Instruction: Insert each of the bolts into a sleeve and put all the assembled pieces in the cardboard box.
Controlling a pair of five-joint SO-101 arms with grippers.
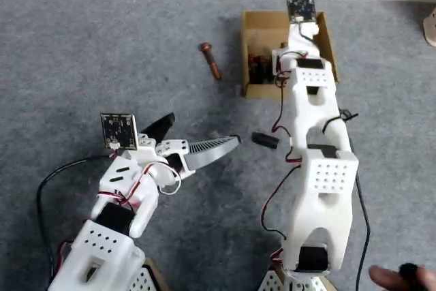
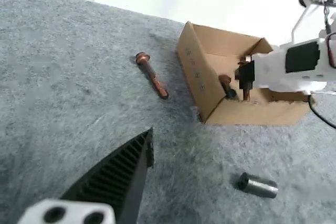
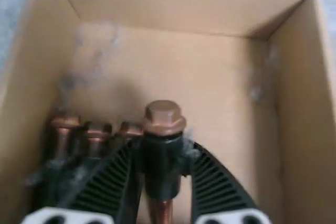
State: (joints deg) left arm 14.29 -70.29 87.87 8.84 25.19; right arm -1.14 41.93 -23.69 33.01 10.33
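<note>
My right gripper (image 3: 164,167) is down inside the cardboard box (image 3: 173,61), shut on an assembled piece (image 3: 164,145): a copper bolt with a hex head in a dark sleeve. Three more assembled pieces (image 3: 96,132) lie side by side against the box wall beside it. Out on the carpet, a loose copper bolt (image 1: 211,60) lies left of the box (image 1: 260,22). A loose dark sleeve (image 1: 266,140) rests between the two arms. My left gripper (image 1: 199,134) hovers open over the carpet, left of that sleeve, holding nothing. The left wrist view has the bolt (image 2: 152,74), the sleeve (image 2: 257,184) and the box (image 2: 202,74).
Grey carpet covers the table (image 1: 102,46), with free room to the left and between the bolt and the left arm. The right arm (image 1: 320,155) stretches over the right half, up to the box. A tan object (image 1: 430,26) sits at the far right edge.
</note>
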